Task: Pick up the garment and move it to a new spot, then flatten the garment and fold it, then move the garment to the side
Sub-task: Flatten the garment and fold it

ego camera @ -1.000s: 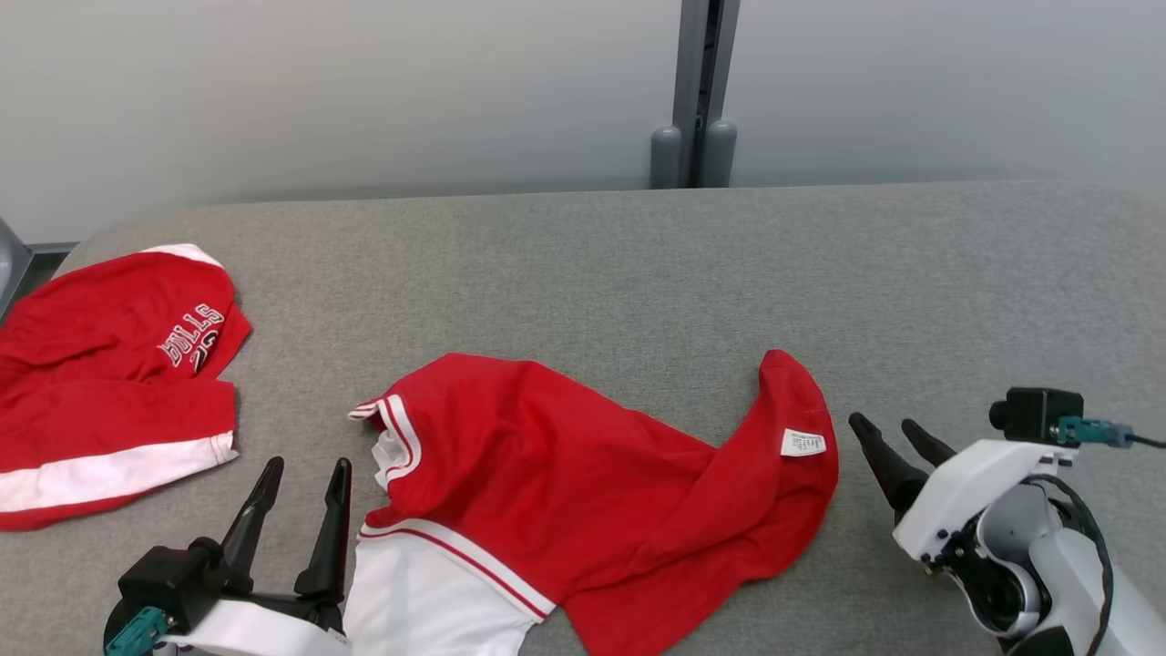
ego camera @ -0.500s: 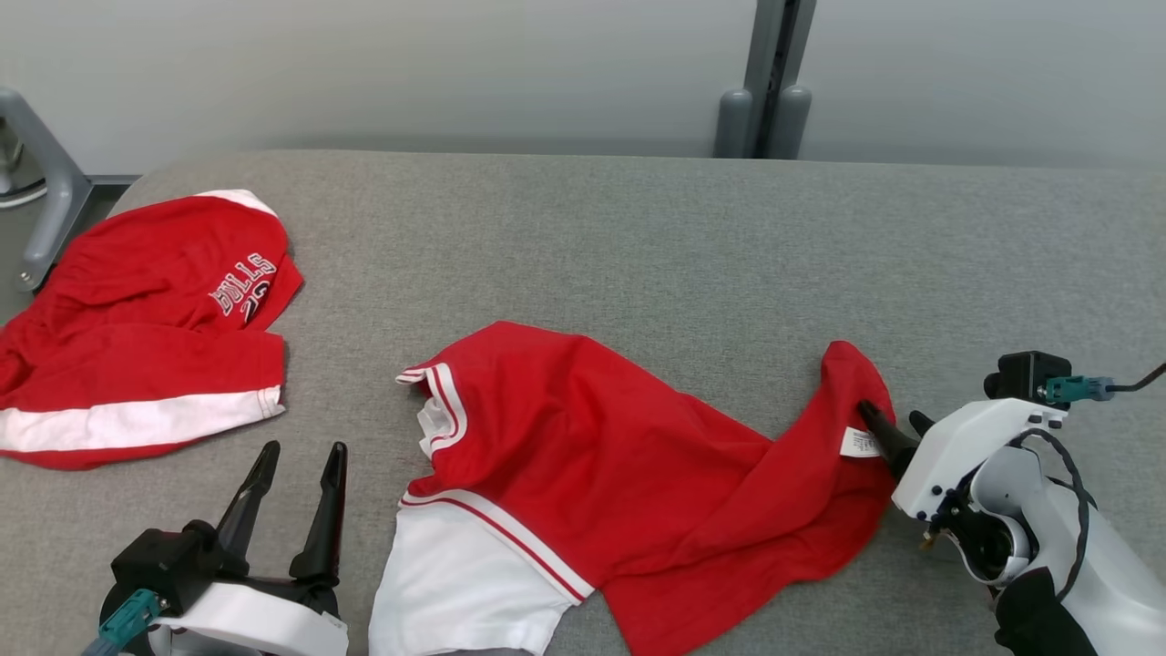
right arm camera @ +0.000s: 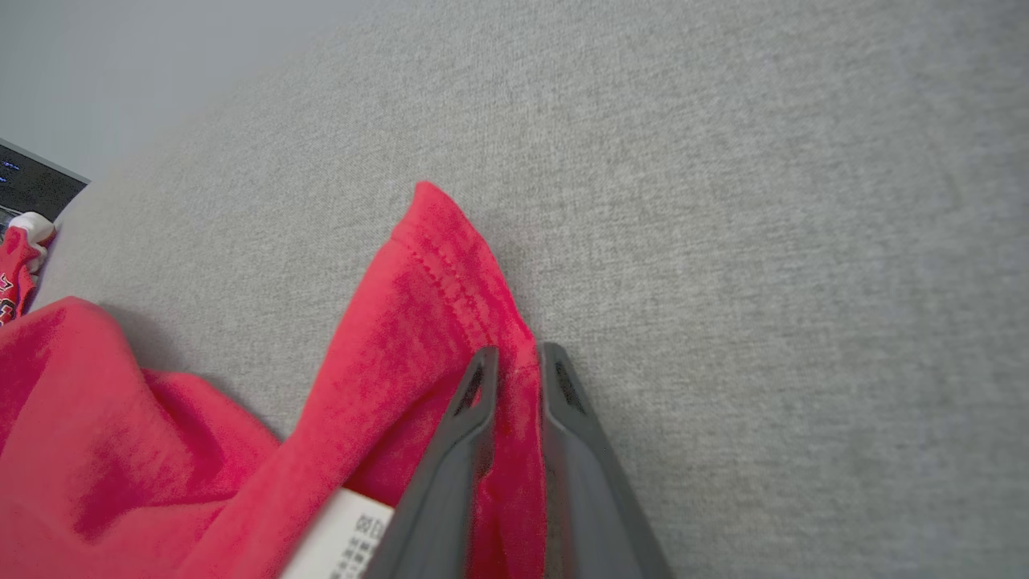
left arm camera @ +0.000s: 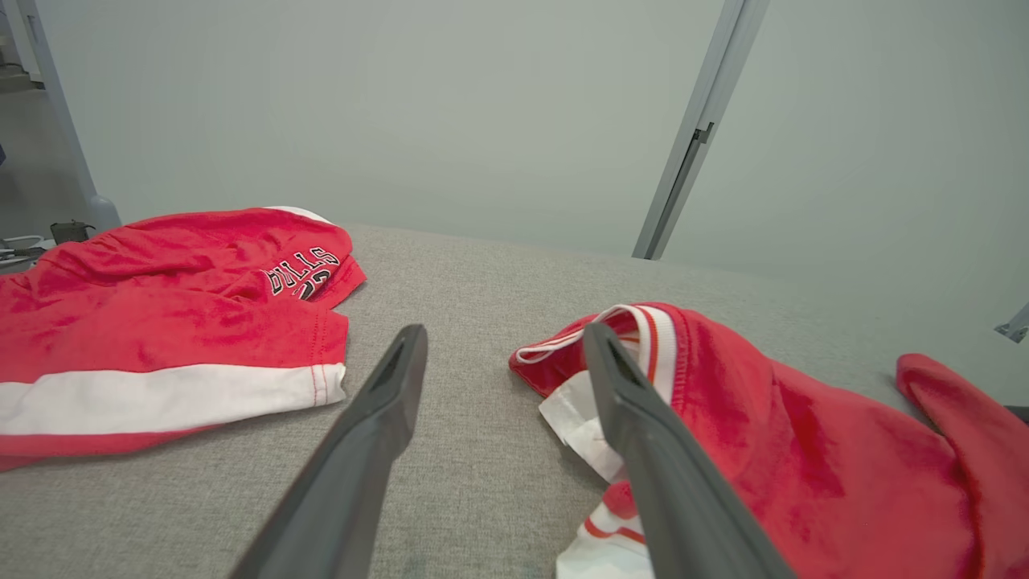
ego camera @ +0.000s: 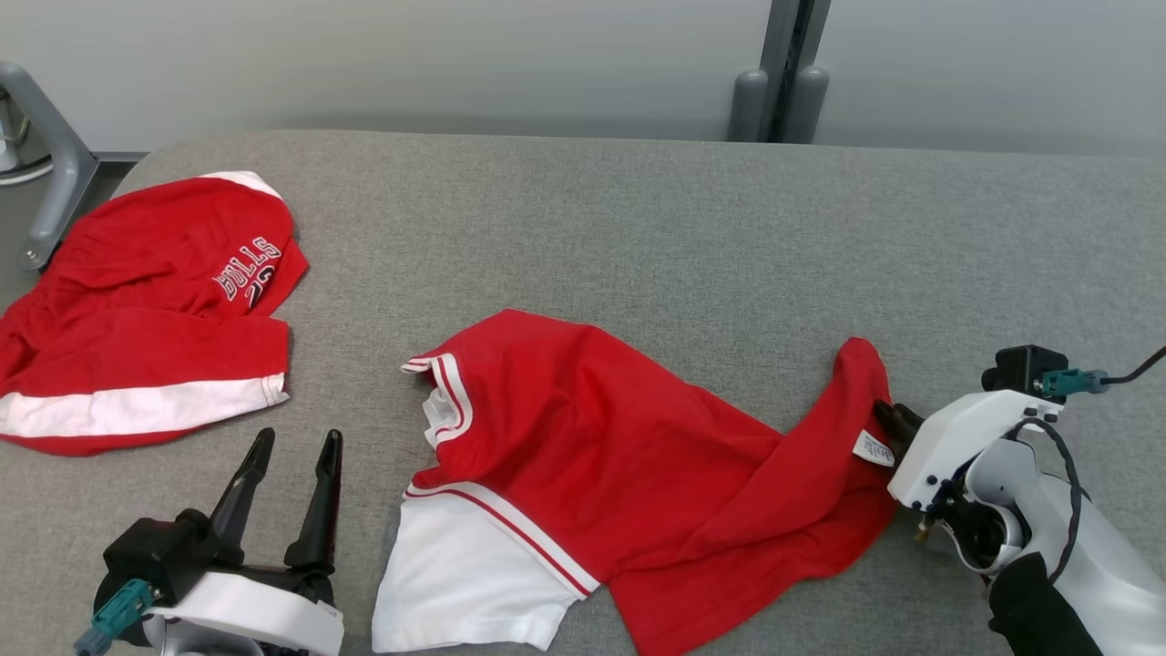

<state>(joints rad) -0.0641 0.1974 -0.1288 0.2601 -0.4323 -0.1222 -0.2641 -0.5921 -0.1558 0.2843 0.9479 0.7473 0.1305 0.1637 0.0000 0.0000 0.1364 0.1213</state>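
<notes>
I'm clamping right gripper (right arm camera: 518, 360) on right hem (right arm camera: 450, 265) of shirt (ego camera: 592, 437) | shirt stretching leftward | left gripper (ego camera: 299, 441) hanging spread near collar (ego camera: 448, 401)

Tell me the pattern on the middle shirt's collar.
The collar is red-and-white striped; left wrist view shows it best.

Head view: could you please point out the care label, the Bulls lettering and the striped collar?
care label (ego camera: 873, 448), head view, middle of the white tag.
Bulls lettering (ego camera: 244, 271), head view, on the letters.
striped collar (ego camera: 453, 399), head view, on the white band.
</notes>
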